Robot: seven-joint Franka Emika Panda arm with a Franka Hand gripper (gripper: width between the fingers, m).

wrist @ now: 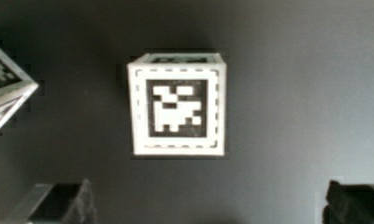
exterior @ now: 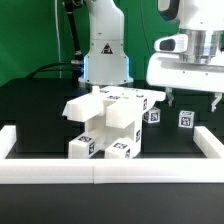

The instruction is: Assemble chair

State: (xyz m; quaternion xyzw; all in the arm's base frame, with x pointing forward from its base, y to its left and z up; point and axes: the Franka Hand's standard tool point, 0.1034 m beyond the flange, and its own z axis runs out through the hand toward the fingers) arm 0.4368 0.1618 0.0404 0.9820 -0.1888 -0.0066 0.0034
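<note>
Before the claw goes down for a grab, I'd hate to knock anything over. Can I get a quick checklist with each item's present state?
1. Claw open: ok, fingers wide apart.
2. Claw empty: ok, nothing between the fingers.
3. Tagged block in the wrist view: ok, whole, tag readable.
4. Room around the block: ok, bare table on every side; neighbour part lies apart.
5. Pile of parts away from the claw: ok, toward the exterior view's left.
6. Claw centred over the block: cannot tell.
</note>
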